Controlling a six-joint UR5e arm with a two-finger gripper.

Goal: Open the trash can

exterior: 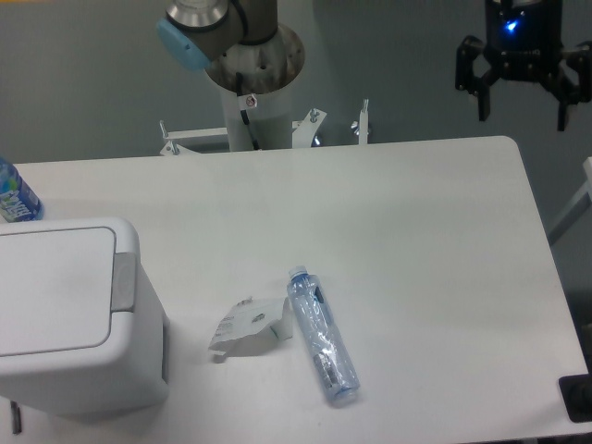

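1 trash can [69, 314], lid shut; 2 bottles: 1 lying [322, 336], 1 behind [14, 194]. Gripper [521, 97] fingers [482, 92] apart.

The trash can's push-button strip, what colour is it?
Grey, a narrow push-button strip along the right edge of the white lid of the trash can, seen in the fixed camera view.
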